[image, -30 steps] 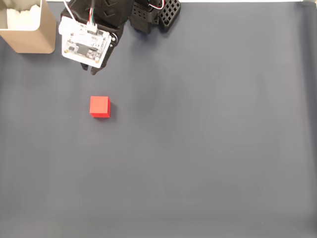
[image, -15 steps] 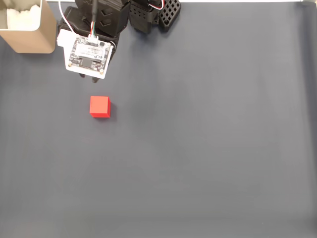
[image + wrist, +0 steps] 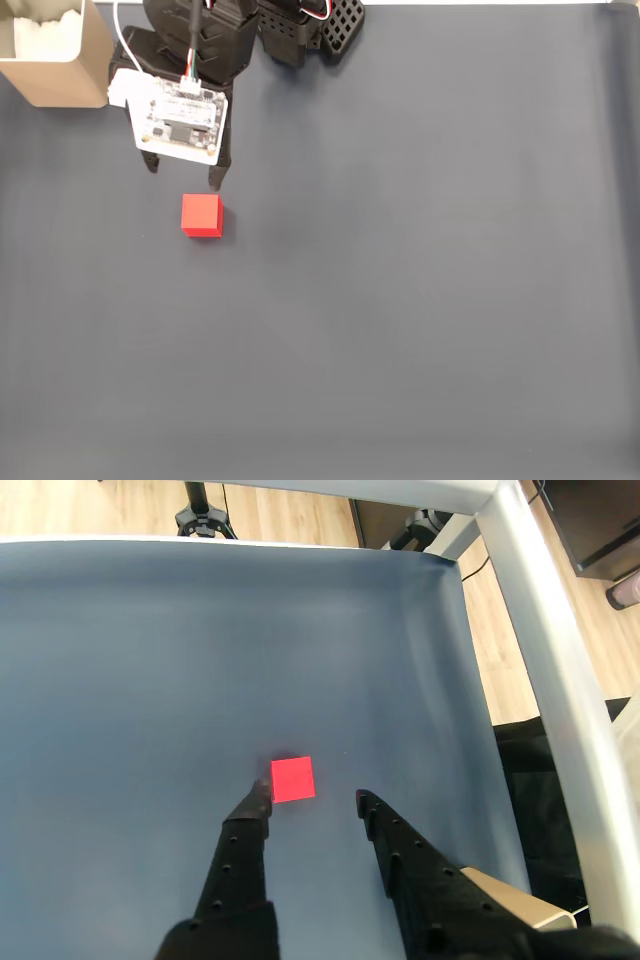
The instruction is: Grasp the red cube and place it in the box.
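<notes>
Fixed view, left to right: tan open-topped cardboard box [image 3: 62, 62] at the upper-left corner; black two-finger gripper [image 3: 183, 177], spread wide and empty, just above the small bright red cube [image 3: 202, 215] on the dark grey mat [image 3: 420, 280]. In the wrist view one fingertip [image 3: 258, 792] sits at the cube's edge. Descending off-centre could knock the cube aside.

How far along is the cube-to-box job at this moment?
Nothing is finished: the red cube sits on the dark mat, apart from the box at the top left of the fixed view. In hand is the approach: the gripper hovers near the cube, jaws open. Grasping, carrying and placing remain.
</notes>
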Controlling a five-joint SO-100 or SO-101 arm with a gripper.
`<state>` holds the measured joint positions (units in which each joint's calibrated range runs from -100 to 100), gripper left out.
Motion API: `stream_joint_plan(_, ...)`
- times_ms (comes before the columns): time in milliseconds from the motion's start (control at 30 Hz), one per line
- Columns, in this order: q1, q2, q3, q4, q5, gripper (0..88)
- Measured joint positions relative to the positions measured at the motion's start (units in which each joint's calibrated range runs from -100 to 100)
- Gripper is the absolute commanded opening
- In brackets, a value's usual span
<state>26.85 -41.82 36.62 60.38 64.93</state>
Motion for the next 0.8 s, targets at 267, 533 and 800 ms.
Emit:
stream_joint_plan(267, 1.11, 1.04, 5.15, -7.48, 1.12, 30.7)
stream_joint_plan(533, 1.34, 2.69, 7.87, -9.39, 2.10, 32.2)
stream_joint_plan(800, 1.41, 4.95, 10.13, -11.85, 2.30, 33.5)
